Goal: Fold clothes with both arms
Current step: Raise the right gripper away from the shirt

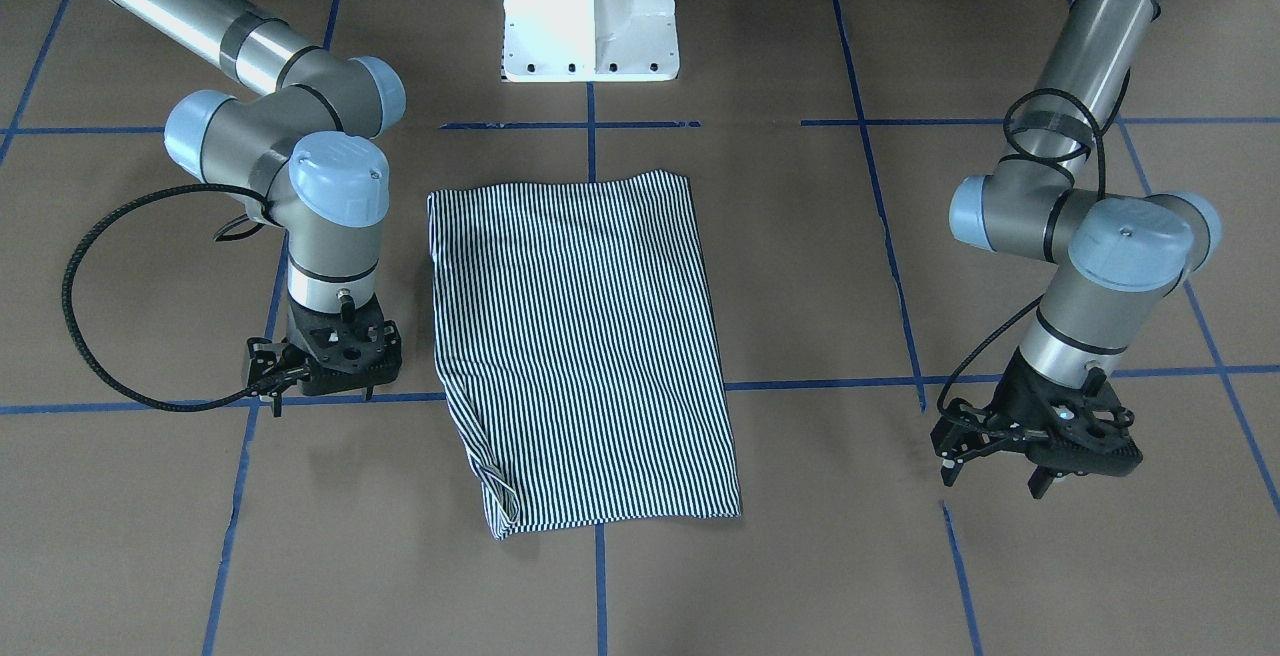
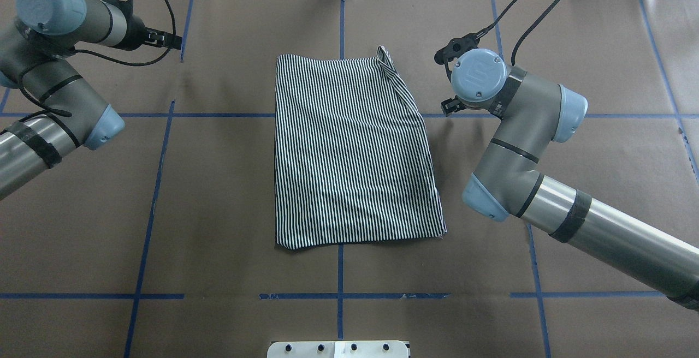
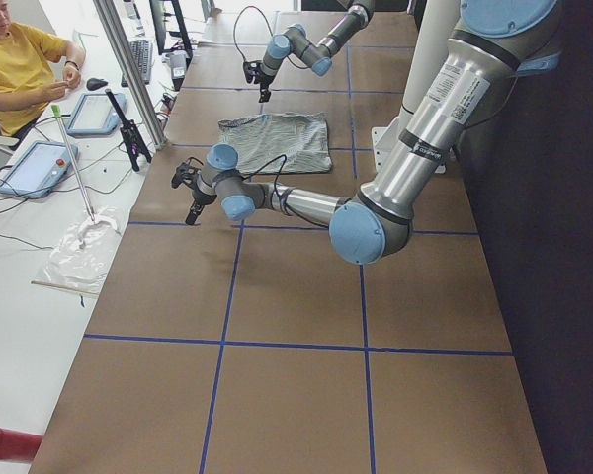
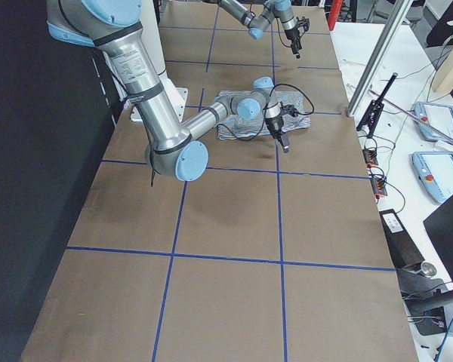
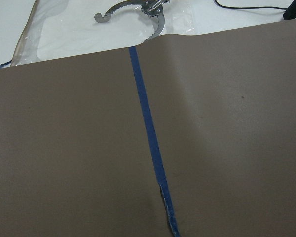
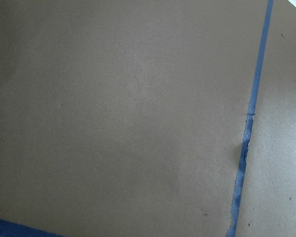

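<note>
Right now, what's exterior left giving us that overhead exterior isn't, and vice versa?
Only exterior left: an operator in a yellow top, seated at a white bench with tablets on it.
Only overhead exterior: the full outline of the polo shirt seen square-on, with a strip of fabric poking out at its far right corner.
Both: the shirt folded flat mid-table, with the left arm and right arm off to either side, neither touching it.
</note>
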### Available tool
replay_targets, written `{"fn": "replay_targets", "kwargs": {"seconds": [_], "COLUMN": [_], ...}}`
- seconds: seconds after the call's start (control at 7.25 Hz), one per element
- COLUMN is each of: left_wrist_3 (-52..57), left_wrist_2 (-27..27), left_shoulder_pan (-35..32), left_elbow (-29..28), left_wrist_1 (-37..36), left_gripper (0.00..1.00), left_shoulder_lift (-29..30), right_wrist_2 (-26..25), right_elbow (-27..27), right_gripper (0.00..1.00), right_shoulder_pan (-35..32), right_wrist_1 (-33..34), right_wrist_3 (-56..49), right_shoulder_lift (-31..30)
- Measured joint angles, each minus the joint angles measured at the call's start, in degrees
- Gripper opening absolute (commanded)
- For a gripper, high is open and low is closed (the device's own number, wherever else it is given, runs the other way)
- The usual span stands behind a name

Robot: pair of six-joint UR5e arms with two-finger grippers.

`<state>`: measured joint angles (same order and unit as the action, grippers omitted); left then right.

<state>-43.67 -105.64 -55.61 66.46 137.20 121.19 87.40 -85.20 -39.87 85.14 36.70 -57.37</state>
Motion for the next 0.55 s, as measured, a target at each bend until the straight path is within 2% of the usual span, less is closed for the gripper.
{"fn": "replay_targets", "kwargs": {"seconds": [0.28, 0.55], "left_wrist_3": [-0.3, -3.9], "left_wrist_2": [-0.9, -3.7], "left_shoulder_pan": [0.0, 0.0], "left_elbow": [1.5, 5.6], "left_wrist_1": [0.0, -0.3], "left_gripper": [1.0, 1.0], "left_shoulder_lift": [-0.1, -1.0], "right_wrist_2": [4.4, 9.5], "right_elbow": [0.0, -0.3], "right_gripper": [1.0, 1.0], "right_shoulder_pan": [-0.9, -1.2], "right_wrist_1": [-2.6, -9.4], "right_wrist_3": [2.5, 9.1], "right_shoulder_lift": [2.3, 3.0]}}
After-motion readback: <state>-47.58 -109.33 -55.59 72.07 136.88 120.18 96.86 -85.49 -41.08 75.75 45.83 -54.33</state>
